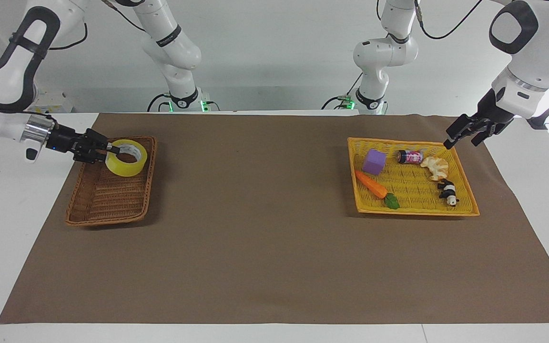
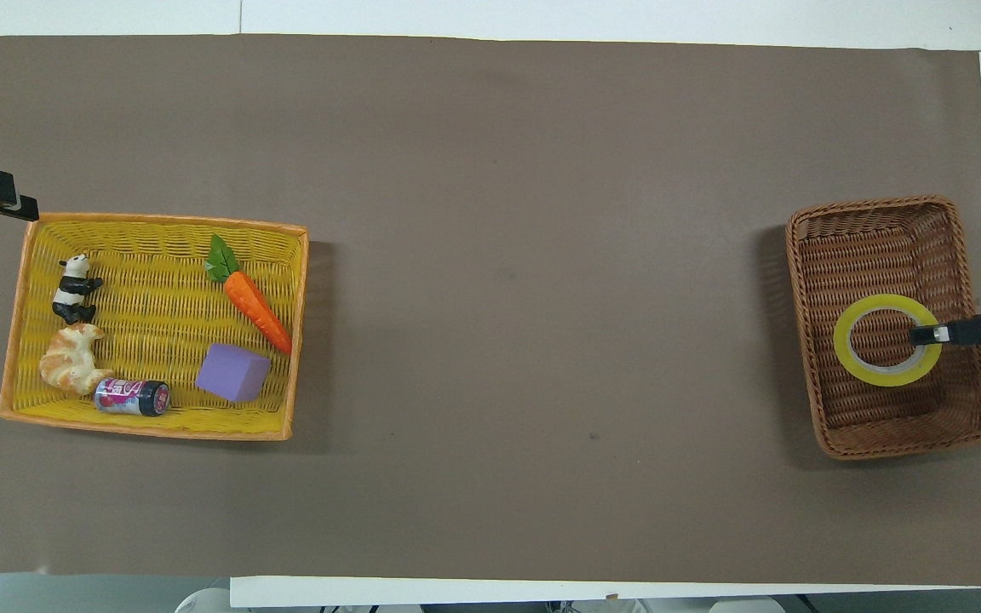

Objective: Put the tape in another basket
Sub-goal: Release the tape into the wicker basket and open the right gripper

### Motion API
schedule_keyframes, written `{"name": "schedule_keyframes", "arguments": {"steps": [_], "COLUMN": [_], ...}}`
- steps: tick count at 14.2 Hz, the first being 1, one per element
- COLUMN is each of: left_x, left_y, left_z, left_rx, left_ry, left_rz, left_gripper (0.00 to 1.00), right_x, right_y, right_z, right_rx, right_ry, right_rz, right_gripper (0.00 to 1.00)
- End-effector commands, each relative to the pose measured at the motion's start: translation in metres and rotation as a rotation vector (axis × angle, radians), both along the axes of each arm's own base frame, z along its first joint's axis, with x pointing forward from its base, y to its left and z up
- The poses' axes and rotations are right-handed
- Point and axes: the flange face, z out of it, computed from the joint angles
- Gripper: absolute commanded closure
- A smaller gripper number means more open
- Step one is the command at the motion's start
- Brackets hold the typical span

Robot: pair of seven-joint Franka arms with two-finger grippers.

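The tape (image 1: 124,167), a yellow roll with a white core, hangs tilted in my right gripper (image 1: 110,150). The gripper is shut on the roll's wall, with one finger inside the core. It holds the roll over the brown wicker basket (image 1: 107,197), above the part nearer the robots. In the overhead view the tape (image 2: 840,340) sits over the basket (image 2: 882,247) floor, with the right gripper (image 2: 925,334) coming in from the right arm's end. My left gripper (image 1: 462,137) is open and empty, up in the air over the yellow basket's corner.
The yellow woven basket (image 1: 358,202) at the left arm's end holds a purple cube (image 1: 374,161), a carrot (image 1: 371,185), a small can (image 1: 410,156), a croissant (image 1: 435,166) and a panda figure (image 1: 447,191). A brown mat (image 1: 265,238) covers the table.
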Motion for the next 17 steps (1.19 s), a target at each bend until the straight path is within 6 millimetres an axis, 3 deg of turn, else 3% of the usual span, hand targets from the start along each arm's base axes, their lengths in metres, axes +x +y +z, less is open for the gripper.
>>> {"name": "schedule_keyframes", "arguments": {"steps": [1, 5, 7, 9, 10, 11, 13, 14, 17], "left_x": [-0.008, -0.012, -0.014, -0.013, -0.012, -0.012, -0.013, -0.013, -0.013], "left_y": [-0.005, -0.014, -0.02, -0.018, -0.017, -0.017, -0.017, -0.017, -0.016], "left_z": [0.003, 0.021, 0.03, 0.038, 0.041, 0.041, 0.04, 0.042, 0.038], "left_rx": [0.023, 0.08, 0.093, 0.134, 0.137, 0.137, 0.138, 0.138, 0.137], "left_ry": [-0.004, 0.041, 0.068, 0.114, 0.124, 0.128, 0.146, 0.142, 0.136], "left_rz": [-0.032, -0.073, -0.092, -0.103, -0.114, -0.118, -0.12, -0.12, -0.177], "left_gripper": [0.0, 0.0, 0.0, 0.0, 0.0, 0.0, 0.0, 0.0, 0.0], "right_x": [0.009, 0.0, 0.0, 0.0, 0.0, 0.0, 0.005, 0.009, 0.038], "right_y": [-0.004, -0.023, -0.024, -0.024, -0.024, -0.024, -0.028, -0.028, 0.015], "right_z": [-0.005, -0.041, -0.043, -0.043, -0.043, -0.043, -0.034, -0.02, 0.043], "right_rx": [-0.034, -0.024, -0.03, -0.047, -0.06, -0.064, -0.111, -0.154, -0.356], "right_ry": [-0.021, -0.042, -0.047, -0.039, -0.036, -0.038, -0.067, -0.083, -0.142], "right_rz": [0.054, 0.088, 0.091, 0.112, 0.13, 0.131, 0.123, 0.135, 0.28], "right_gripper": [1.0, 1.0, 1.0, 0.94, 0.55, 0.01, 0.01, 0.01, 0.0]}}
